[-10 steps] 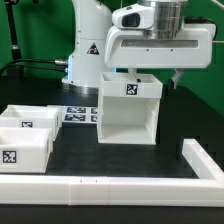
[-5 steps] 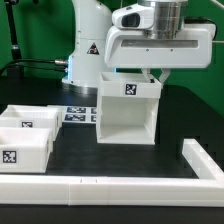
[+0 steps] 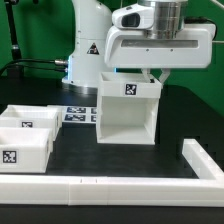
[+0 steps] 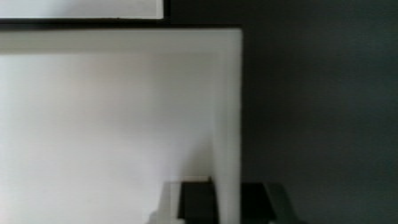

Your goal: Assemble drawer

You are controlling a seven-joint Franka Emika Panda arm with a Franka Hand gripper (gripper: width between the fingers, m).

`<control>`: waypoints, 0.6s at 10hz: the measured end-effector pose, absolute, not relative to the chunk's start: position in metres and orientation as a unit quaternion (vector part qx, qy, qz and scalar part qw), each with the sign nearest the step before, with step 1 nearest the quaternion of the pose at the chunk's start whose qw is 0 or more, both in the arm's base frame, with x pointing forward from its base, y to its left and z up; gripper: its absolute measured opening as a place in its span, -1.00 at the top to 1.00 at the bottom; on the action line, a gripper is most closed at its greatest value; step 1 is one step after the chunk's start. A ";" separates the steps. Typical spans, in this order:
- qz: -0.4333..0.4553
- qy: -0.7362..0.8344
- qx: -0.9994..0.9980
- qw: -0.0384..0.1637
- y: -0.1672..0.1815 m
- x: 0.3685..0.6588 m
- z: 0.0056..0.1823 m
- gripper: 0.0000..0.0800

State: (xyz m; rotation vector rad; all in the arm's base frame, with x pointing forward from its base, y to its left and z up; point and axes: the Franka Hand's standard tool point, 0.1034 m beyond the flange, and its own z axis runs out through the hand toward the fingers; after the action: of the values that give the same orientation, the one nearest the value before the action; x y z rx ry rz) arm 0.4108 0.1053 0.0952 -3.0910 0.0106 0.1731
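1. The large, boxy, hollow, matte white plastic drawer casing (image 3: pixel 128 115) stood upright near the middle of the black bench (image 3: pixel 120 160). Its open front faced the bench's near edge, and a black-and-white square tag sat on the band above the opening.
2. The claw (image 3: pixel 160 76) came down from above on the casing's top edge, at the side wall on the exterior view's right.
3. In the wrist view, the claw (image 4: pixel 228 205) was clenched on that thin wall. One dark finger (image 4: pixel 192 205) lay against each face, and the casing's broad white surface (image 4: pixel 116 120) filled most of the picture.
4. Two smaller matte white plastic trays (image 3: pixel 24 140), each bearing a square tag, sat side by side well apart from the casing. They were at the bench edge on the exterior view's left, one nearer the near edge than the other.
5. The thin flat white marker board (image 3: pixel 72 114) lay on the bench between the trays and the casing, toward the far edge.
6. A low white border wall (image 3: pixel 110 186) ran along the bench's near edge and turned up the edge on the exterior view's right.
7. The white robot arm (image 3: pixel 90 40) rose behind the casing from the far edge.
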 end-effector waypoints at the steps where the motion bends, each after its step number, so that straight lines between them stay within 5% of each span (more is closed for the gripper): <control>1: 0.055 0.001 -0.998 0.022 0.105 0.412 0.096 0.91; 6: 0.032 -0.007 -0.999 0.027 0.098 0.482 0.096 0.91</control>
State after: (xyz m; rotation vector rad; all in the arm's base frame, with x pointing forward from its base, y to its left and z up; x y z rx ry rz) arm 0.4822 0.0976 0.0960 -3.0862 -0.0226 0.0981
